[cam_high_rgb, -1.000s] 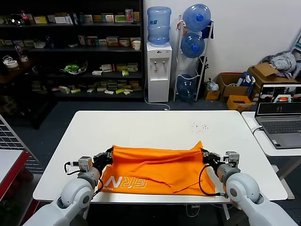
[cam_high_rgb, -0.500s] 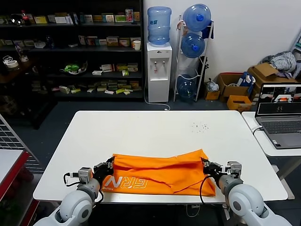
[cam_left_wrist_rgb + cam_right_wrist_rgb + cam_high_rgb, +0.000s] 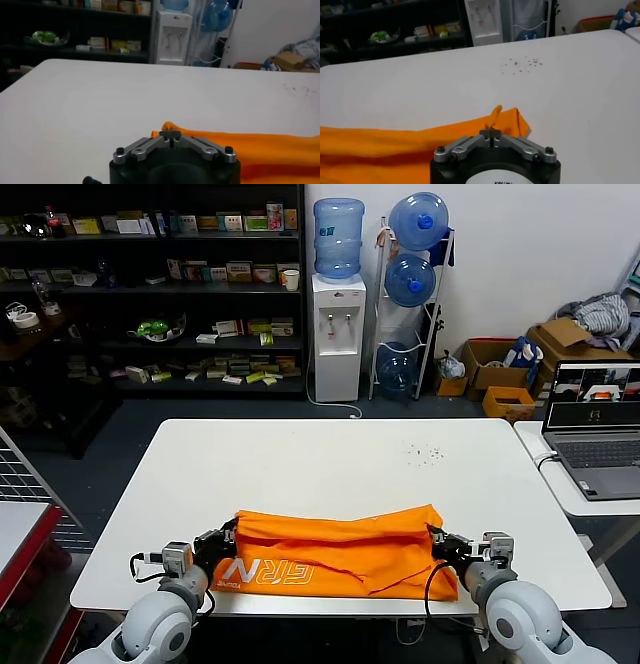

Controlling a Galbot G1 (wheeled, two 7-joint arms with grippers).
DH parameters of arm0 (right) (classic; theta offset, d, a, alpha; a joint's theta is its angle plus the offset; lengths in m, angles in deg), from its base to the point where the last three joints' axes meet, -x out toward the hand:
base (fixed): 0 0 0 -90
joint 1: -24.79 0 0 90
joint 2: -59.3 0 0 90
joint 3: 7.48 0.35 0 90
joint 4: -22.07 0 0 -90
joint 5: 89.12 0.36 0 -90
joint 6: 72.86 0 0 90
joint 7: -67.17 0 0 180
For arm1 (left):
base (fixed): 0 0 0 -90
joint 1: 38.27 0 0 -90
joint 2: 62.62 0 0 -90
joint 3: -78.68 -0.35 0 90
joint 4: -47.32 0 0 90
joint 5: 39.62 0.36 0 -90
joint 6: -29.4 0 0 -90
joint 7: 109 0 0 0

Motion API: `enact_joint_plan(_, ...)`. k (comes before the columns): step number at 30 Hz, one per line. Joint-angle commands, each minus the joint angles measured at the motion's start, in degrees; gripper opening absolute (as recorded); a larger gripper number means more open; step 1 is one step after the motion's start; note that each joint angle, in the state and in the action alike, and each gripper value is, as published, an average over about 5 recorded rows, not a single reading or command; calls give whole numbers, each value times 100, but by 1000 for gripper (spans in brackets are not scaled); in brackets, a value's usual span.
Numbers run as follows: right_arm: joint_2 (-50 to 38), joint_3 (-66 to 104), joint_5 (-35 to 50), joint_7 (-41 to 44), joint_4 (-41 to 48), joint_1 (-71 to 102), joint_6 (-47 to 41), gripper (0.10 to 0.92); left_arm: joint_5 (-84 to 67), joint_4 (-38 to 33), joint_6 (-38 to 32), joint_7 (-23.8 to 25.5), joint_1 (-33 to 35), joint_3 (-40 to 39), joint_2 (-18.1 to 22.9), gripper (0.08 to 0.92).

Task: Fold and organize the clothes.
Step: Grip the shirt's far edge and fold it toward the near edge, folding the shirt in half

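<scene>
The orange T-shirt point(image 3: 335, 551) lies folded into a wide band near the front edge of the white table point(image 3: 320, 459), white lettering showing on its lower left part. My left gripper point(image 3: 231, 536) is shut on the shirt's left top corner point(image 3: 167, 126). My right gripper point(image 3: 436, 539) is shut on the right top corner point(image 3: 495, 116). Both hold the folded-over edge low over the shirt's near part. In the wrist views the orange fabric point(image 3: 260, 145) point(image 3: 395, 145) stretches away from the pinched corners.
A laptop point(image 3: 595, 424) stands on a side table to the right. Small dark specks point(image 3: 425, 451) lie on the far right part of the table. Shelves, a water dispenser point(image 3: 337, 334) and boxes stand behind the table.
Both grippers have moved toward the table's near edge with the shirt's top edge, folding it over; the shirt is now a narrower band.
</scene>
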State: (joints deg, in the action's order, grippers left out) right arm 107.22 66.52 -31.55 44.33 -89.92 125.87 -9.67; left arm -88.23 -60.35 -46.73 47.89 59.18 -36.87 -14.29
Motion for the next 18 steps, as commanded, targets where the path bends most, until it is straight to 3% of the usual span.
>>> enact_joint_plan(1, -1, -1, -26, 2, -31, 42, -6, 124, 31, -14, 101, 16, 116, -1, -19, 90)
enact_joint_plan(6, -15, 30, -55, 42, -42, 51, 103, 165, 41, -37, 163, 18, 175, 21, -15, 123)
enact_joint_plan(18, -55, 660, -344, 210, -386, 616, 217, 519, 64, 67, 175, 31, 334, 67, 110, 459)
